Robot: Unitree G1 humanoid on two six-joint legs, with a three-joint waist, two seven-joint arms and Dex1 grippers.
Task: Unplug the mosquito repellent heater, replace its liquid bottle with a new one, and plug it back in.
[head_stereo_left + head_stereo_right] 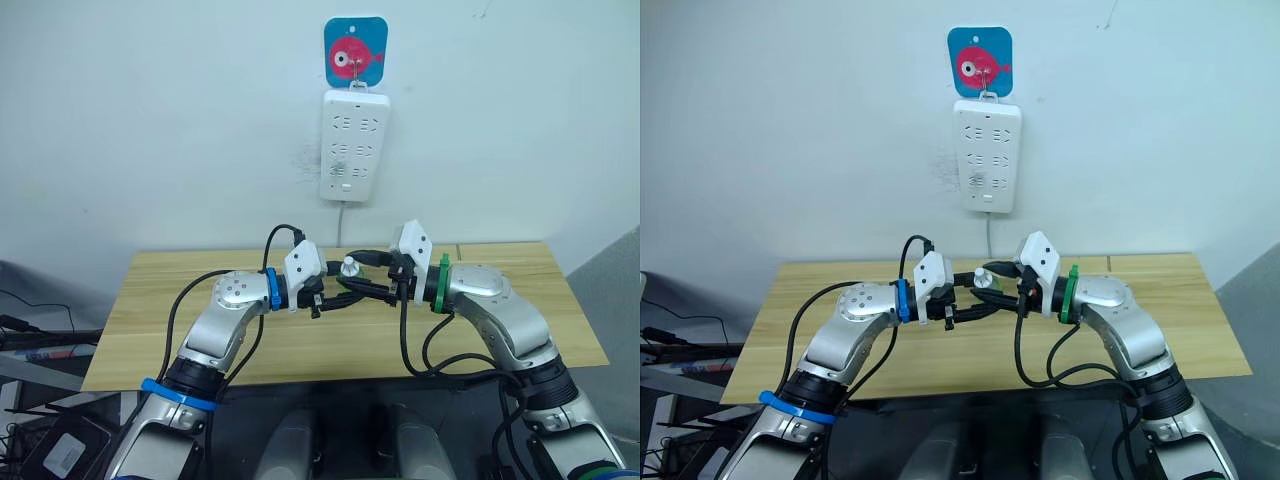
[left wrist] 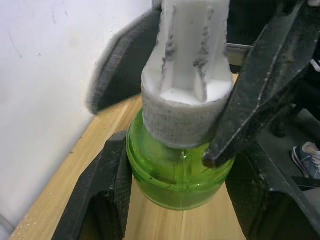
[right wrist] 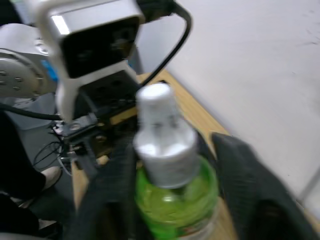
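Above the middle of the desk [image 1: 500, 300], toward its back edge, a green liquid bottle [image 2: 175, 175] with a white cap [image 1: 351, 267] sits between both grippers. Left gripper [image 1: 335, 297] and right gripper [image 1: 365, 290] each have their jaws closed around it. Behind, a white power strip [image 1: 354, 145] hangs on the wall under a fish sticker [image 1: 356, 52].

A small liquid bottle [image 2: 175, 175] of clear green plastic with a white ribbed cap [image 2: 187, 75] stood upright above the wooden table [image 1: 500, 300], below the wall-mounted power strip [image 1: 354, 145], clasped between black fingers [image 2: 260, 90].
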